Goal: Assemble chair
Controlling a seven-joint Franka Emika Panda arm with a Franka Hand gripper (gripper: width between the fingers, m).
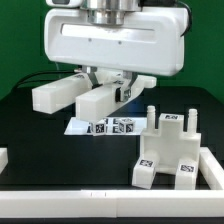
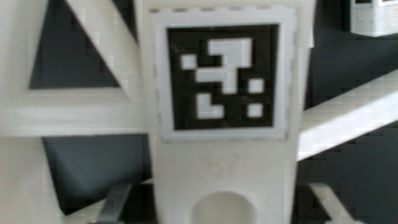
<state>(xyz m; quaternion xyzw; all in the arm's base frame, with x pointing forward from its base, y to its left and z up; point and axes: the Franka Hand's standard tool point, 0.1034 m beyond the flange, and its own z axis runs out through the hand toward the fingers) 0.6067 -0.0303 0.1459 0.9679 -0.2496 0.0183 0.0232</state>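
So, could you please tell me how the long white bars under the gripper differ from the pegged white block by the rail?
The long bars lie lengthwise, slanting toward the exterior view's left, while the pegged block is squat, with pegs standing upright. The long bars sit right beneath the gripper, but the pegged block stands apart from it, at the exterior view's right. Both are white plastic.
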